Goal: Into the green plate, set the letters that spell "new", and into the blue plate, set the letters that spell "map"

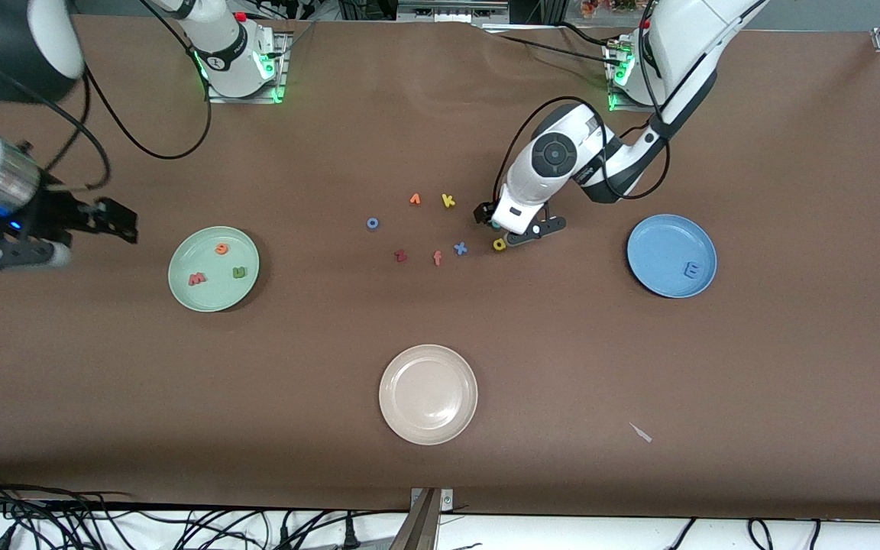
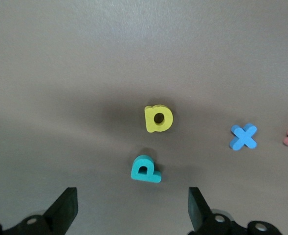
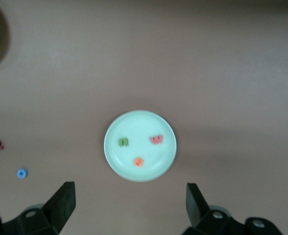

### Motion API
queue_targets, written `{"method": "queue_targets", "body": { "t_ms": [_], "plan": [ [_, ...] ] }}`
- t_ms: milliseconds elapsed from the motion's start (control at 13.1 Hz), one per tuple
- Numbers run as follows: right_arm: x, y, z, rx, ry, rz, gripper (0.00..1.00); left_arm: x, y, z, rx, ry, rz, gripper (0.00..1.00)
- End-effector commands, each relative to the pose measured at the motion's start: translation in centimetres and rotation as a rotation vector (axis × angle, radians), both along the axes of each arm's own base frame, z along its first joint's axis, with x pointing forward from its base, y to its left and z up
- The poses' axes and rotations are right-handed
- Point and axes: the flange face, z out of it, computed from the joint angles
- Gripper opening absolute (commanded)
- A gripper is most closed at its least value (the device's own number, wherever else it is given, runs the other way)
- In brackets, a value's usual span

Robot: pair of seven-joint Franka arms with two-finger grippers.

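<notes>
**Item: teal p, awaiting pickup — left arm**

Contents, green plate (image 1: 180, 286): olive n (image 1: 238, 272), red w (image 1: 196, 279), orange e (image 1: 221, 248). Complete, by the look of it.

Contents, blue plate (image 1: 650, 271): blue m (image 1: 691, 269) only. Yellow a (image 1: 499, 244) and teal p (image 2: 145, 169) lie on the table among the loose letters.

Step in hand, as judged: grasp of the p. Left gripper (image 2: 132, 208) sits low over the table, jaws wide apart and empty. In the left wrist view the p lies between the finger lines, at 12 o'clock from the fingertips, and the a just past it, at about 1 o'clock from the p. Advice: descend straight, centre the p between the fingers (image 2: 65, 205), close only at table level, and keep clear of the a so it is not nudged or caught as well. The blue x (image 1: 460, 247) is well apart, at 9 o'clock from the a in the front view.

Pose, left arm: reaches from its base to the letter cluster, wrist bent down.

Pose, right arm: draws back from the green plate. Right gripper (image 1: 108, 221) hangs high beside the green plate, near the right arm's end of the table, jaws open, nothing held.
</notes>
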Motion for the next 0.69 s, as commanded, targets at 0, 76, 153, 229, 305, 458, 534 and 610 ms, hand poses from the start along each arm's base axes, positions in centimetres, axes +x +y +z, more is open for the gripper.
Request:
{"method": "queue_targets", "body": {
  "t_ms": [0,76,153,229,305,458,534,610],
  "plan": [
    [-3.4,-1.9,2.7,0.006,-0.016,-0.018,1.0,-0.9,-0.8,-1.9,0.022,-0.005,0.028,0.98],
    [-5.1,-1.8,3.0,0.007,-0.014,-0.023,1.0,-1.0,-0.9,-2.3,0.026,0.004,0.041,0.97],
    [-6.5,-1.7,2.5,0.007,-0.005,-0.026,1.0,-1.0,-1.0,-2.6,0.025,0.011,0.056,0.96],
    [-7.0,-1.9,1.7,0.009,-0.017,-0.03,1.0,-1.0,-1.1,-2.6,0.024,0.01,0.059,0.94],
    [-7.1,-2.0,1.3,0.014,-0.026,-0.034,1.0,-0.9,-0.9,-2.7,0.023,0.008,0.062,0.91],
    [-6.9,-2.1,1.4,0.015,-0.021,-0.037,1.0,0.4,-0.5,-2.2,0.017,-0.01,0.072,0.85],
    [-6.9,-2.1,1.7,0.015,-0.026,-0.035,1.0,0.9,-0.4,-2.0,0.015,-0.016,0.076,0.85],
    [-6.7,-2.3,1.9,0.006,-0.029,-0.03,1.0,0.8,-0.5,-2.1,0.015,-0.016,0.073,0.84]
  ]
}}
